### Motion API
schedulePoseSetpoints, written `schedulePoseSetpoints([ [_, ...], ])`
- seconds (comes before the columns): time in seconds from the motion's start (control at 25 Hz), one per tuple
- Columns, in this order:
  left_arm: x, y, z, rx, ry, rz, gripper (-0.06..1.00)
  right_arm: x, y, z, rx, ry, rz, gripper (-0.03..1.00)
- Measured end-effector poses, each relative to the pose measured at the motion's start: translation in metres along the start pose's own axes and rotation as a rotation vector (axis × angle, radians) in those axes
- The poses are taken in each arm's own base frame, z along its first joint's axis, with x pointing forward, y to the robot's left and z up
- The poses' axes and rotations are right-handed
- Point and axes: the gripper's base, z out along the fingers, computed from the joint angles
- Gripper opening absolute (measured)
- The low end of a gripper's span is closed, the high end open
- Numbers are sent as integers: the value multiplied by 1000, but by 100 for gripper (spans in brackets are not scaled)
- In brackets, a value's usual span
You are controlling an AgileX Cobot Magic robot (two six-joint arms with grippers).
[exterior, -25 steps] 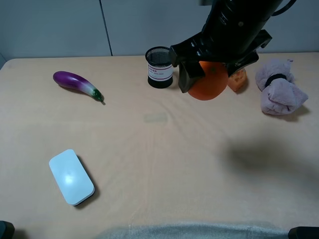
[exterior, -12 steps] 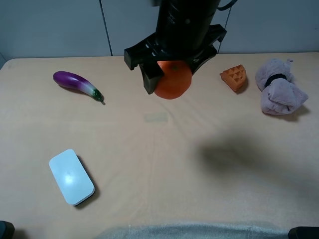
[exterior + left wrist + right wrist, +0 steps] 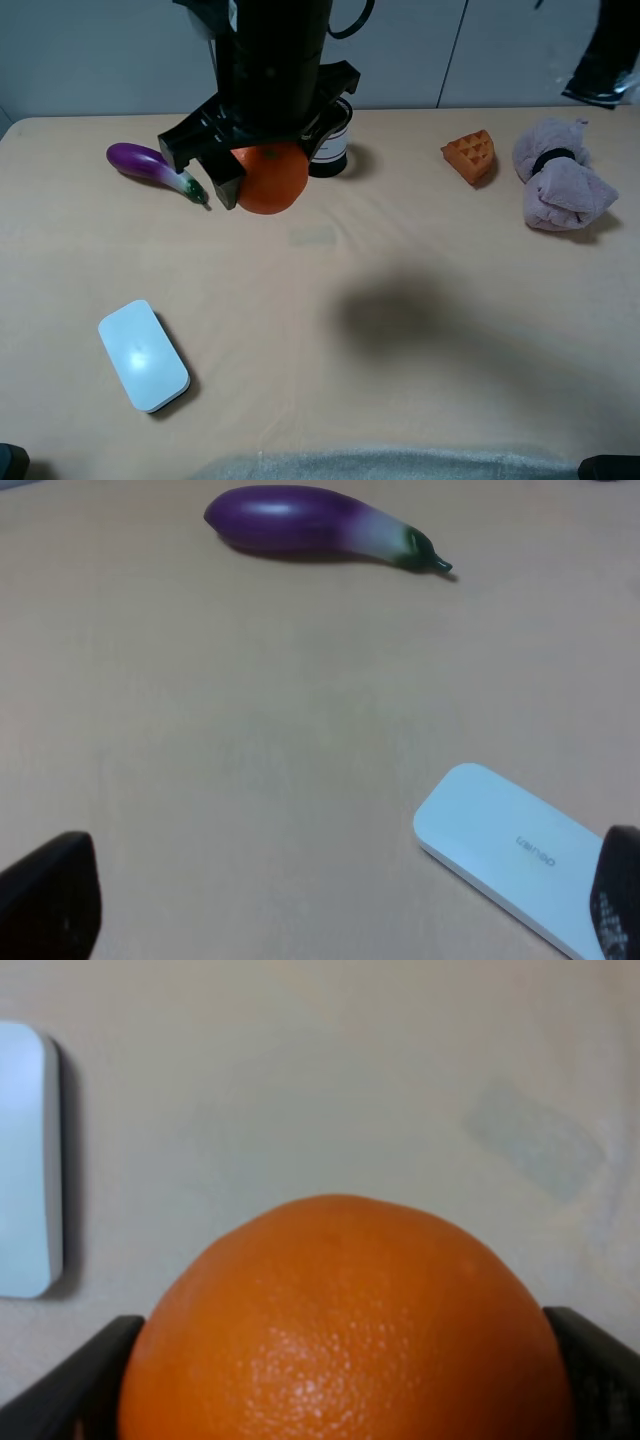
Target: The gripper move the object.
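Note:
The round orange fruit [image 3: 272,182] hangs above the table at the back left of centre, just right of the eggplant's stem end. My right gripper [image 3: 262,168], on a large black arm reaching across the middle, is shut on it. In the right wrist view the orange [image 3: 340,1320] fills the lower half between the two black fingers [image 3: 75,1385]. My left gripper [image 3: 330,905] is open and empty, high over the table's front left; only its fingertips [image 3: 45,895] show.
A purple eggplant [image 3: 155,168] lies at the back left. A white flat box [image 3: 143,355] sits at the front left. A black mesh cup [image 3: 335,145] stands behind the arm. An orange-brown waffle wedge [image 3: 470,157] and a mauve cloth bundle [image 3: 560,185] are at the back right.
My right gripper has carried the orange leftward, from beside the waffle wedge, past the mesh cup, to next to the eggplant. Its shadow on the table moved left too.

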Motion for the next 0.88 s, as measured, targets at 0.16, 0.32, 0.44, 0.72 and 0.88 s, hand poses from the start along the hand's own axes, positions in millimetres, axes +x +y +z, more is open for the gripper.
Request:
schedulePoseSetpoints([
  [0.16, 0, 0, 0, 0, 0, 0, 98, -2, 16, 11, -5, 2, -38, 55],
  [0.32, 0, 0, 0, 0, 0, 0, 98, -1, 31, 19, -12, 4, -72, 55],
  [0.44, 0, 0, 0, 0, 0, 0, 98, 1, 37, 24, -14, 14, -88, 55],
  [0.72, 0, 0, 0, 0, 0, 0, 98, 2, 42, 37, -25, 36, -94, 55],
  [0.88, 0, 0, 0, 0, 0, 0, 98, 1, 43, 42, -36, 40, -104, 55],
])
